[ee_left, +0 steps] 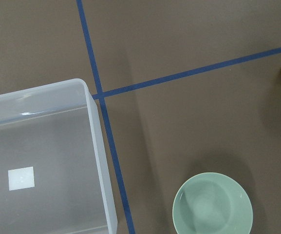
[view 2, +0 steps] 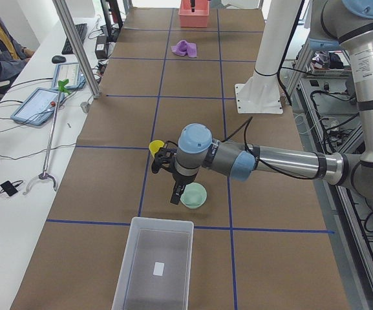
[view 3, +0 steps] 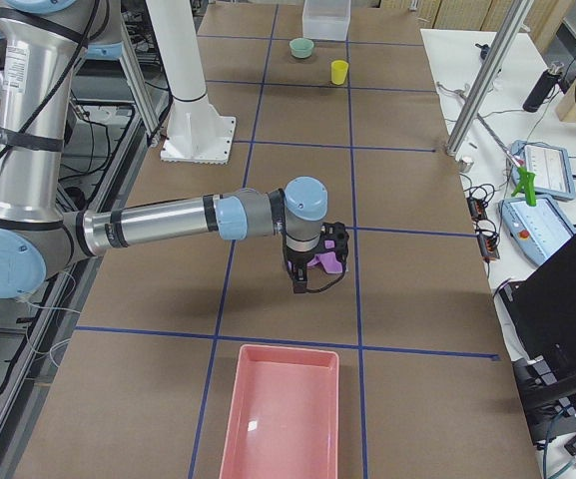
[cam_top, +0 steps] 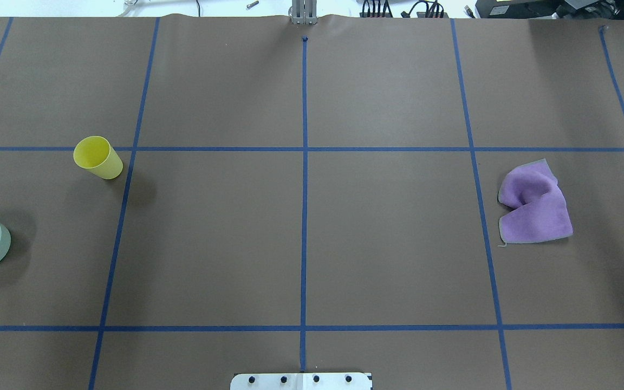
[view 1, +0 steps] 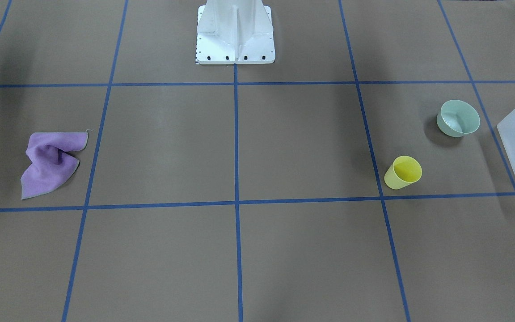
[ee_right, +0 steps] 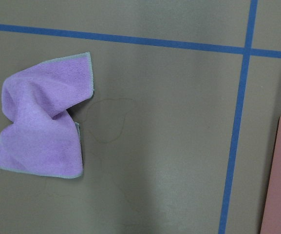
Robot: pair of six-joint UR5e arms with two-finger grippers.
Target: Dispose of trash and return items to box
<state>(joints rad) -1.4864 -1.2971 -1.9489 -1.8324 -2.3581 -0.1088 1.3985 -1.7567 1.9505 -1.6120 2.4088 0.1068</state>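
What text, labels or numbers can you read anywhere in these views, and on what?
None can be read in any view.
The small white sticker inside the translucent frosted-white plastic bin: no print legible.
The tablet screens on the side desk: too small to read.

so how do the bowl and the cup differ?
The bowl is mint green, the cup yellow. The bowl is wide and shallow, the cup narrower and taller. The bowl sits nearer the box than the cup. Both stand upright, empty, outside the box.
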